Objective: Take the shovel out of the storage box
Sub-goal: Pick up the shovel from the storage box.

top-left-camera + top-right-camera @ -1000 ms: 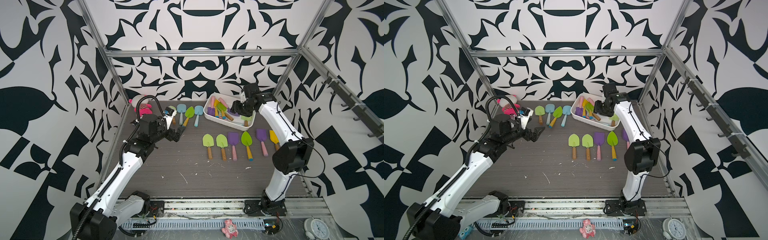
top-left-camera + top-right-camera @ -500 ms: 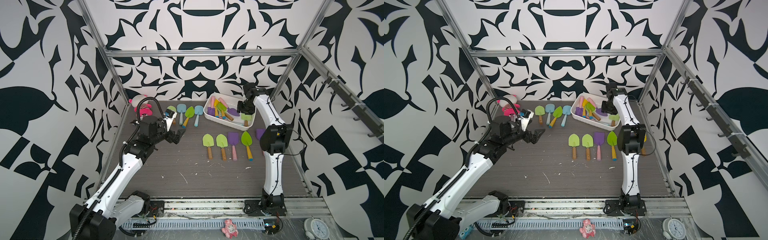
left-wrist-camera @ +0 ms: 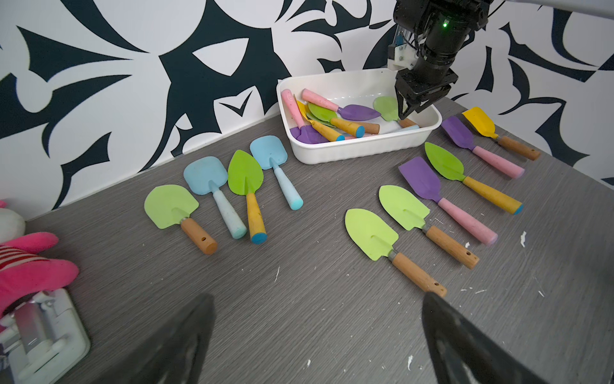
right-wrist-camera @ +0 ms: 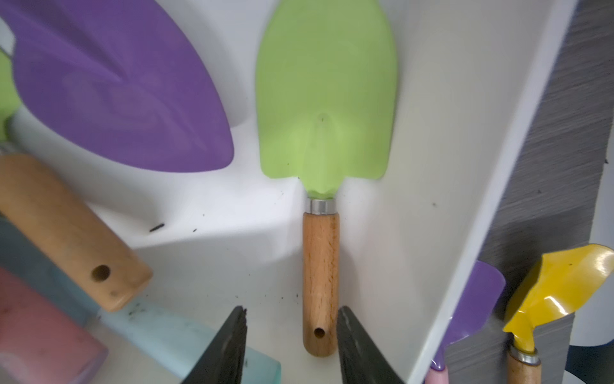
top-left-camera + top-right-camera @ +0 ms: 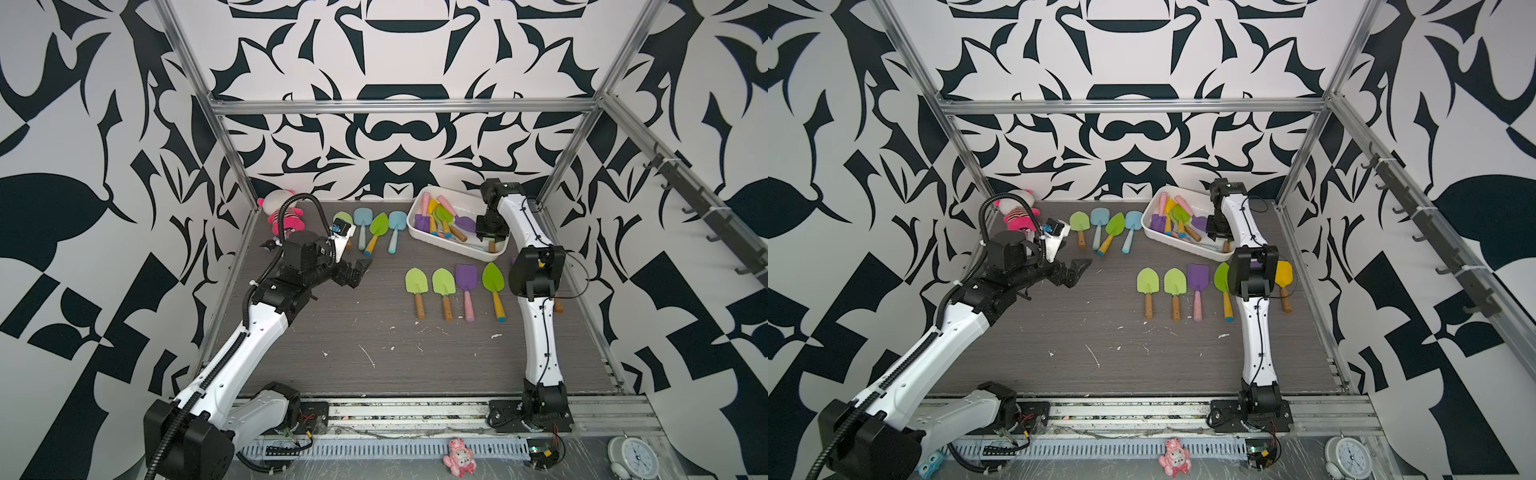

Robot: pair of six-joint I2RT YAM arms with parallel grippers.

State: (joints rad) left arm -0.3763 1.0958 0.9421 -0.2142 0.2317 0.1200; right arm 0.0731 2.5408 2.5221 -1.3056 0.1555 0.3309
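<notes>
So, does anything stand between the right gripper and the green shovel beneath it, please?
Nothing visible does: the open jaws of the right gripper straddle the wooden handle of the green shovel. The storage box wall stands close beside one jaw.

green shovel (image 4: 325,99) tip cropped, pink handle (image 4: 40,332) blurred

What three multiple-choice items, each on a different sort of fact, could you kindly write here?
1. Where is the right gripper? A. down in the storage box B. high above it C. well outside it
2. Blade colour of the shovel it straddles? A. purple B. green C. yellow
3. The left gripper is: A. shut on a shovel B. shut and empty C. open and empty
Answers: A, its jaws flank a handle inside the box; B, the right wrist view shows it green; C, its jaws stand wide, nothing between.
</notes>
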